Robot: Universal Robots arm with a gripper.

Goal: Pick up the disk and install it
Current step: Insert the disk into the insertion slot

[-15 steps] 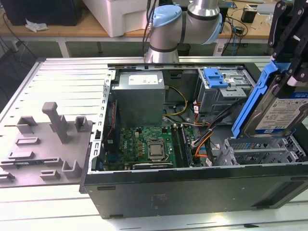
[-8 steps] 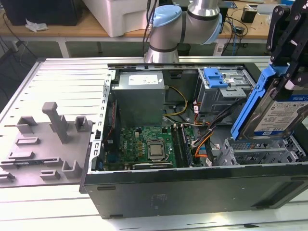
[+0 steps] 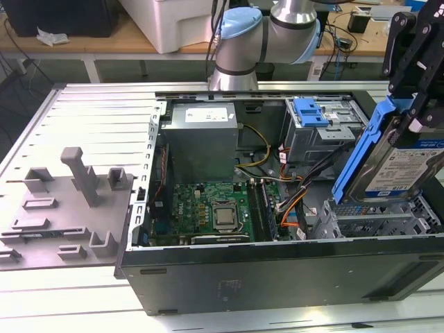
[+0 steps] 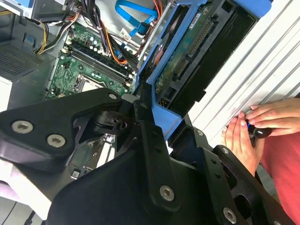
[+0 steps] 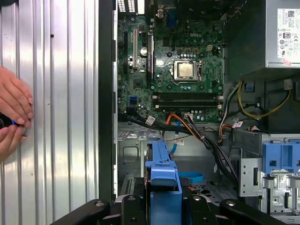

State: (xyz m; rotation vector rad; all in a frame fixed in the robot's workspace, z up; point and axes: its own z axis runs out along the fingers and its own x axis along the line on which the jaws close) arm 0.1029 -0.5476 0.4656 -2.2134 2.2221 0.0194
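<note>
The disk [image 3: 402,166], a silver drive with a white-and-blue label in a blue carrier bracket [image 3: 361,149], hangs steeply tilted over the metal drive cage [image 3: 378,222] at the front corner of the open computer case, on the exterior view's right. My gripper [image 3: 408,114] is shut on the disk's upper end. In the second wrist view the disk's green circuit-board underside [image 4: 187,51] and blue bracket [image 4: 161,112] run out from between the black fingers [image 4: 145,126]. In the first wrist view the blue bracket [image 5: 164,183] sits edge-on above the cage floor.
Inside the case are the motherboard [image 3: 208,208], a grey power supply box [image 3: 201,135], a second bay with a blue latch [image 3: 310,111] and loose cables [image 3: 291,201]. A grey fixture plate [image 3: 62,208] lies on the exterior view's left. A person's hands [image 4: 253,126] rest on the ribbed table.
</note>
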